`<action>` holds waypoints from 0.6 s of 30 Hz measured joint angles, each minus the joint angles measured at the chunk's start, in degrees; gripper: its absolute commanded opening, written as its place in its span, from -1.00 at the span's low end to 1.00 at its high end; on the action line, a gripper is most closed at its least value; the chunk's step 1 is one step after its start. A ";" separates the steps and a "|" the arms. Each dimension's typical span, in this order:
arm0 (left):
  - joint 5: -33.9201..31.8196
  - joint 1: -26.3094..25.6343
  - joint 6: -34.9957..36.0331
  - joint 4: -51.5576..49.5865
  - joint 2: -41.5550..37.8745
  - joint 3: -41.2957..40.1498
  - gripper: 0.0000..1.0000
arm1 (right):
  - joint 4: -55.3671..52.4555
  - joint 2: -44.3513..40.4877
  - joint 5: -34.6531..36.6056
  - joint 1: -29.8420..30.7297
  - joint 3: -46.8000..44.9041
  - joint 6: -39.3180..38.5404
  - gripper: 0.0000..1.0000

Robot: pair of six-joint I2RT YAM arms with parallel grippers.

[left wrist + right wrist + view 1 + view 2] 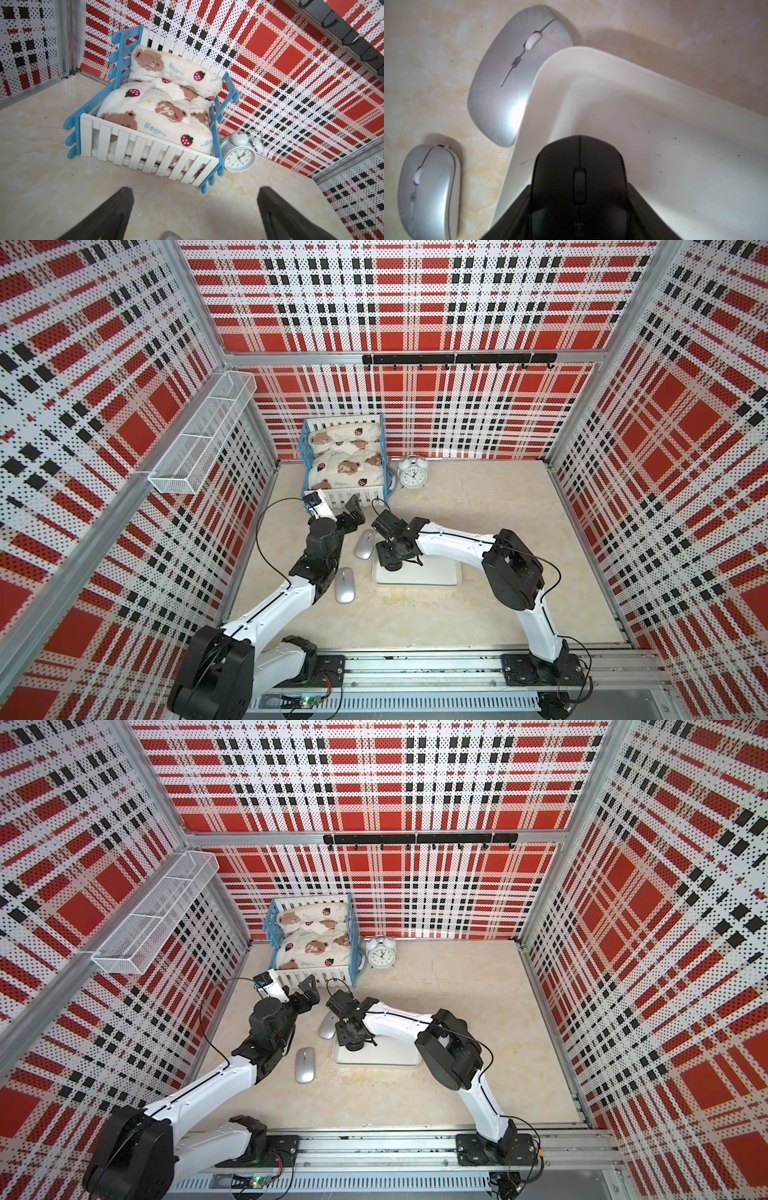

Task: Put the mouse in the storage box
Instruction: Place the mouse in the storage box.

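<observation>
A black mouse (579, 166) sits between the fingers of my right gripper (579, 186), which is shut on it. It is over the left end of the storage box (654, 135), a shallow white tray (436, 574). I cannot tell whether the mouse touches the tray floor. In both top views the right gripper (391, 558) points down there. One silver mouse (365, 543) lies against the tray's left far corner. Another silver mouse (344, 585) lies on the table further forward. My left gripper (193, 193) is open with nothing in it, just in front of the crib.
A blue-and-white toy crib (345, 456) with bear bedding stands at the back, a white alarm clock (412, 473) beside it. A white wire basket (203, 435) hangs on the left wall. A black hook rail (457, 359) runs along the back wall.
</observation>
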 measured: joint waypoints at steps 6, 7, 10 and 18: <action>-0.07 -0.04 0.00 -0.02 -0.02 -0.15 0.99 | -0.44 1.33 1.51 -0.04 2.99 0.92 -0.05; -0.09 -0.04 0.00 -0.04 -0.02 -0.33 0.99 | -0.55 1.60 1.55 -0.02 3.52 0.96 -0.05; -0.24 -0.04 0.00 -0.11 -0.02 -0.98 0.99 | -0.79 2.45 1.60 -0.02 4.66 1.05 -0.05; -0.72 -0.04 0.00 -0.33 -0.15 -1.38 0.99 | -1.16 3.34 1.66 -0.02 5.11 1.07 -0.06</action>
